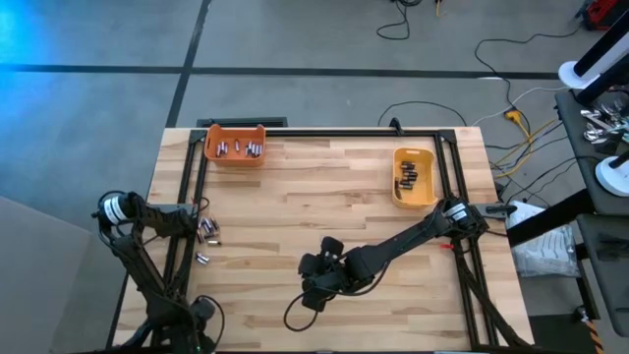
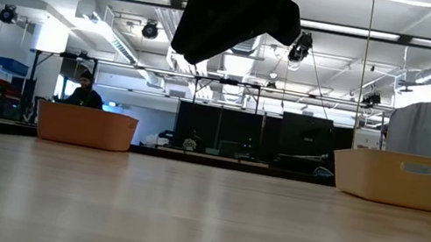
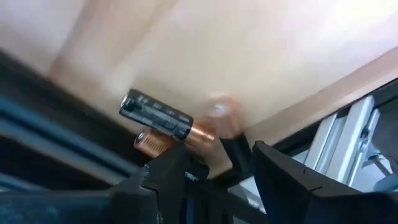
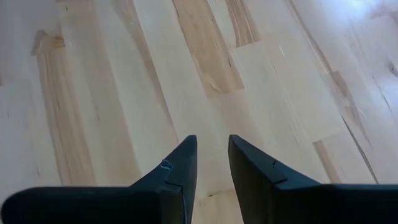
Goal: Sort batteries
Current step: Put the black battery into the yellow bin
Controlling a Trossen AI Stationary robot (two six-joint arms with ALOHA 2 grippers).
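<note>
Here my left end effector (image 3: pixel 214 168) is part open just beside loose batteries (image 1: pixel 206 232) at the tabletop's (image 1: pixel 324 197) left edge; my right end effector (image 4: pixel 212 163), slightly parted, hovers empty mid-tabletop.

Smooth pale wood table (image 1: pixel 324 197); glossy dark, copper-ended battery (image 3: pixel 165 116); matt plastic orange bin (image 1: pixel 235 155).

Two bins sit along the table's far edge: one orange bin (image 1: pixel 235 145) near the far left corner, one yellow bin (image 1: pixel 414 177) toward the far right. The batteries (image 1: pixel 205 233) are too small to count exactly: several in each bin, a few loose by the left edge.
</note>
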